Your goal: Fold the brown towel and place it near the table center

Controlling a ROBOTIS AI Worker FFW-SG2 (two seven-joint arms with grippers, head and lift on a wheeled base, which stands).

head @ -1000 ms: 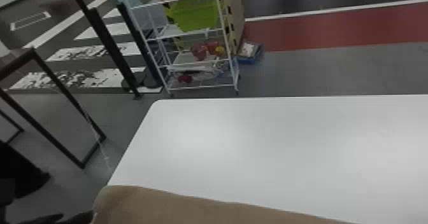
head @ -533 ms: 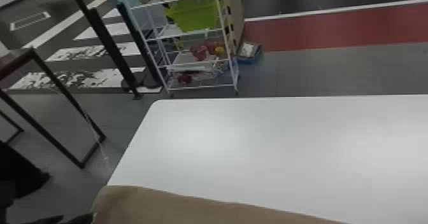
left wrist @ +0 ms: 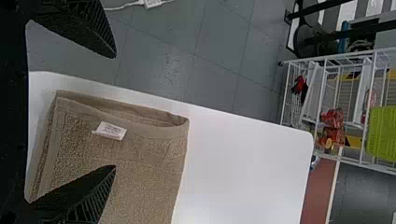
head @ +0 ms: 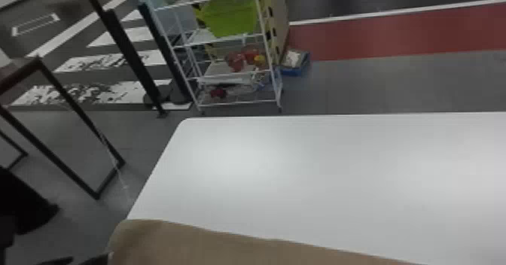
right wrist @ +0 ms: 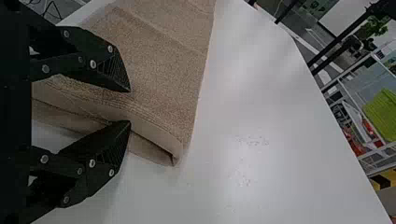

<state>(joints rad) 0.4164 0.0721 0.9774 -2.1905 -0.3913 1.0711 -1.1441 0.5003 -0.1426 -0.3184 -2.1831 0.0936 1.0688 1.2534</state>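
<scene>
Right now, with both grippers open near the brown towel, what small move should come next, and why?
Probably lower the right gripper slightly, then close it on the layered edge of the brown towel. That edge appears between its open fingertips, and the towel looks folded but lies toward the near side of the table, short of the center.

Surface [head: 339, 185]: bright; we see diffuse glare.
Floor [head: 395, 81]: dimmer.
Towel [left wrist: 149, 172]: we note soft shadow beside it.
</scene>
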